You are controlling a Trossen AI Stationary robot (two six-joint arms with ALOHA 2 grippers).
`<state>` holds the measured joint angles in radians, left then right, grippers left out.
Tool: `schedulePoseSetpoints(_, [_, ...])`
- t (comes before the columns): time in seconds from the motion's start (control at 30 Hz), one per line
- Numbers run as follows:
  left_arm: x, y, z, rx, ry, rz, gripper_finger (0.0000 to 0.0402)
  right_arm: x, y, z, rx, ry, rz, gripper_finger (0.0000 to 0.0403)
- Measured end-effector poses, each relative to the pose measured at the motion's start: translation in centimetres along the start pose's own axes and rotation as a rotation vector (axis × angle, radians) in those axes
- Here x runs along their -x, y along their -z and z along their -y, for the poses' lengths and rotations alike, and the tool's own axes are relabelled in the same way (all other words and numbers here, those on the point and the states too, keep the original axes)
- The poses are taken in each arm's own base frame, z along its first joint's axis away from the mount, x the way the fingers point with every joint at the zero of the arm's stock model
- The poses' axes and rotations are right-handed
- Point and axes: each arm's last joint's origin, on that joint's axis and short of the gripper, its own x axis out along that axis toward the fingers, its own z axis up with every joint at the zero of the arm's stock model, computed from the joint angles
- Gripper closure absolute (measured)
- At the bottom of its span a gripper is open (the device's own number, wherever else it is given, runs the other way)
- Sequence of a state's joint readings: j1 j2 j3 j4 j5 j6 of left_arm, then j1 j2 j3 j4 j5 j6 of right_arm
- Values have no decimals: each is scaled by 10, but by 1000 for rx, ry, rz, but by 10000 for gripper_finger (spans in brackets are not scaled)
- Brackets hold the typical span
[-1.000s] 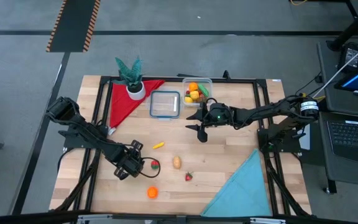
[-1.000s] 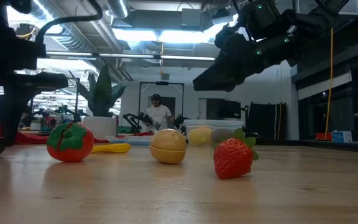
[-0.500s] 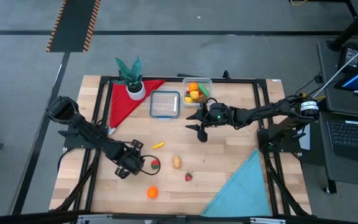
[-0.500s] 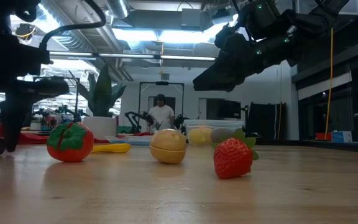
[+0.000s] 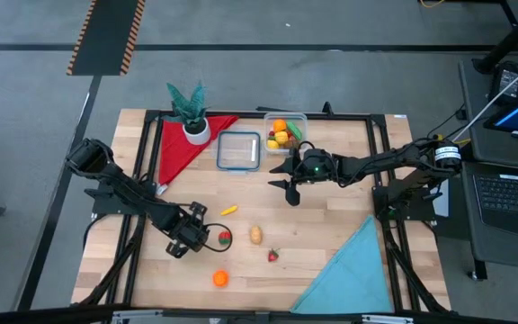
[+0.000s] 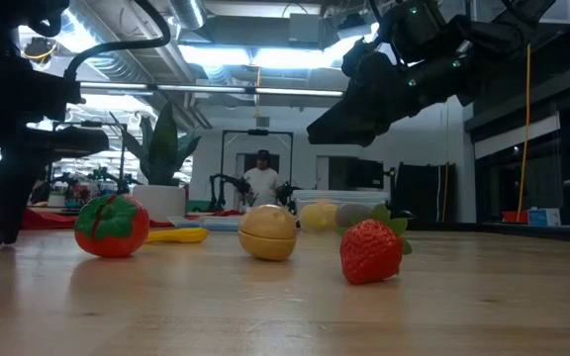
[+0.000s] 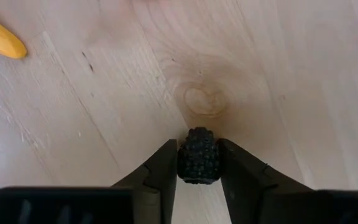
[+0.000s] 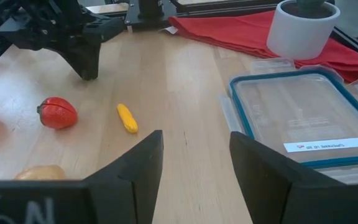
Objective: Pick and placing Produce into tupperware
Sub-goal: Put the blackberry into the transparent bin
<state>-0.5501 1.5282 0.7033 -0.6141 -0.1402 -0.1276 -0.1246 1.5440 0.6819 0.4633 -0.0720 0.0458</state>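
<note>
The wooden table [image 5: 331, 225] is crossed by both arms. The tupperware [image 5: 285, 131], already holding several pieces of produce, is seen just beyond the right gripper [image 5: 290, 192], whose fingers [image 8: 261, 165] are held spread with nothing between them; the blue-rimmed lid [image 8: 306, 121] lies ahead of them. The left gripper [image 7: 198, 163] is lowered near the table's front-left part, its fingers [image 7: 163, 171] pinching a small dark bumpy berry [image 7: 198, 155]. Just beside those fingers a red tomato [image 5: 225, 238] is found, then a brown potato [image 5: 255, 236], a strawberry [image 5: 273, 256], an orange [image 5: 219, 279] and a yellow piece [image 5: 229, 210].
</note>
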Motion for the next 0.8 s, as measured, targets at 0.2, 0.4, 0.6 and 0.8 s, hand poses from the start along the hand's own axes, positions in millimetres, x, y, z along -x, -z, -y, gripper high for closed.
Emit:
schedulePoseSetpoints(0.2, [0, 0, 0, 33, -2, -3, 305, 0, 0, 0, 0, 0, -1, 214])
schedulePoseSetpoints(0.4, [-1, 0, -4, 124, 4, -9, 293, 0, 0, 0, -3, 0, -3, 214])
schedulePoseSetpoints(0.6, [4, 0, -7, 160, 10, 19, 318, 0, 0, 0, -5, 0, -4, 214])
schedulePoseSetpoints(0.8, [18, -7, -12, 191, -59, 144, 310, 0, 2, 0, -7, 1, -18, 214])
